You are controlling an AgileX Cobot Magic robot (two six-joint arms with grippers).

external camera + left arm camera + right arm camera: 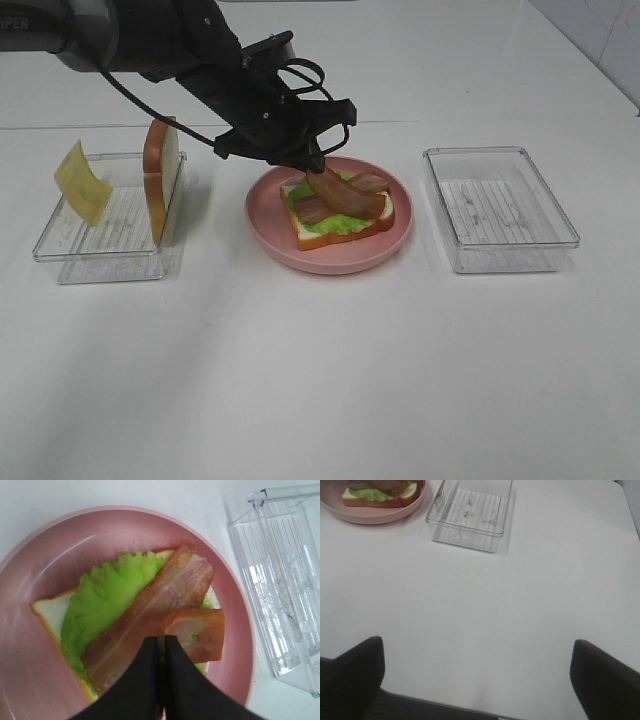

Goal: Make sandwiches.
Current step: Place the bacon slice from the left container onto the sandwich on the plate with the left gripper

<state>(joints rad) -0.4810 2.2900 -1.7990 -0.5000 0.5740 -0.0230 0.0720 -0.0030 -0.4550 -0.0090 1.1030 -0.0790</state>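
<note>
On the pink plate [330, 258] lies a white bread slice [345, 234] topped with a ruffled green lettuce leaf [105, 600] and two crossed brown bacon strips. My left gripper [315, 166] hangs over the plate, shut on one end of the upper bacon strip [197, 632], which rests across the longer strip [175, 587]. A second bread slice [160, 180] stands on edge in the left clear tray [100, 250], with the yellow cheese square [82, 182] leaning on that tray's far-left wall. In the right wrist view, my right gripper [480, 680] is open over bare table.
An empty clear plastic tray [500, 210] sits right of the plate, also seen from the right wrist as the tray [470, 520]. The left arm's black body and cables stretch from the upper left over the table.
</note>
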